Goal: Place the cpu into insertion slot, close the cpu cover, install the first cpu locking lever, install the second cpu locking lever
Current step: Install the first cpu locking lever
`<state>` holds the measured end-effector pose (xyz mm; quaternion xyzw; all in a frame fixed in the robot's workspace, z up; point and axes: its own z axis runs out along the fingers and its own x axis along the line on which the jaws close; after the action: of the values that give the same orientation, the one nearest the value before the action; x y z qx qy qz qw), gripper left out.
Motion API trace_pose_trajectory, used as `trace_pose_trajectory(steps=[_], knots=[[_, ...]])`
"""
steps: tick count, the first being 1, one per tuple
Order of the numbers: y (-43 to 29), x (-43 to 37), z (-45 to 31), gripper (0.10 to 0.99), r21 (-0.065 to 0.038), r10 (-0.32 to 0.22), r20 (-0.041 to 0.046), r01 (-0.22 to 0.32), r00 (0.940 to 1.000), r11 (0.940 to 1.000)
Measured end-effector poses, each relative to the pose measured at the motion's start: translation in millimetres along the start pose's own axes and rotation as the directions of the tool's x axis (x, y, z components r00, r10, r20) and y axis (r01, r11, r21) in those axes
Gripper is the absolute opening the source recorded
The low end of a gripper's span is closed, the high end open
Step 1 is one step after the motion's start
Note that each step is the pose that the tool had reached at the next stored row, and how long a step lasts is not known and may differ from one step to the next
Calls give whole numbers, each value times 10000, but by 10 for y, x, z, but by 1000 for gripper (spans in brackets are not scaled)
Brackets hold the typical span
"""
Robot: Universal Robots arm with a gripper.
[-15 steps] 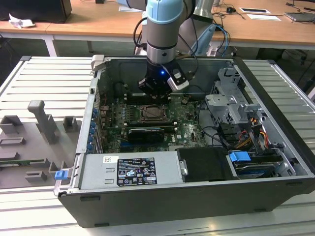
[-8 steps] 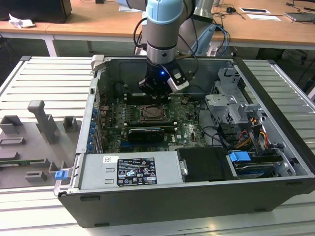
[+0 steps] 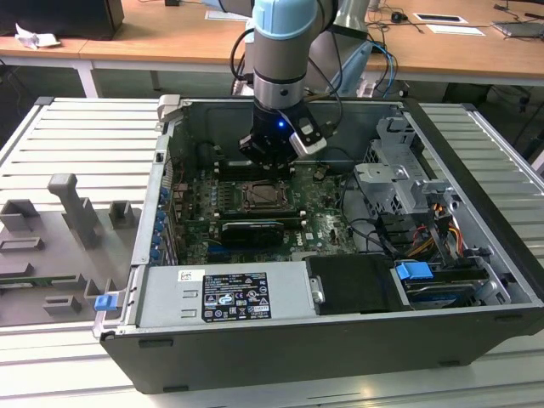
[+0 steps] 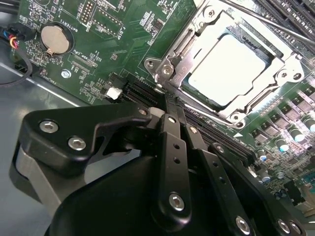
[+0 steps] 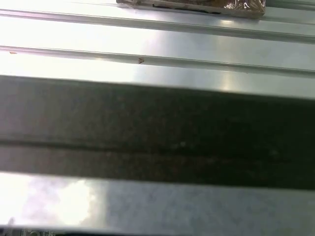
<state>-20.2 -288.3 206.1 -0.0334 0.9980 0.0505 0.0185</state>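
green board surrounds seated cpu [image 4: 227,69]; end effector [image 4: 173,105] tips hidden behind linkage.

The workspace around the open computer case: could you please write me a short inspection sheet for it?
Surface: ribbed grey metal table carrying the open computer case.
Job's things: cpu seated in the insertion slot; cpu cover lies closed around it.
Clutter: grey fixture blocks on the exterior view's left.
Gripper: gripper hangs just beside the slot, holding nothing, fingers together.
Cables: coloured wire bundle by the drive bays; black cables along the arm.
Surroundings: wooden desks behind, with papers.
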Motion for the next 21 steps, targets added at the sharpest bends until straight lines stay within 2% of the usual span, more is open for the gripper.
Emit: trace_pose_trajectory(steps=[4, 7, 15, 21], knots=[[-2, 2, 16, 106, 57, 0, -6, 0, 10000, 10000], [-3, 2, 27, 106, 136, -2, -10, 3, 10000, 9999], [-6, 3, 58, 106, 134, -2, -11, 2, 10000, 9999], [7, -2, -34, 106, 151, -3, -11, 3, 10000, 9999]])
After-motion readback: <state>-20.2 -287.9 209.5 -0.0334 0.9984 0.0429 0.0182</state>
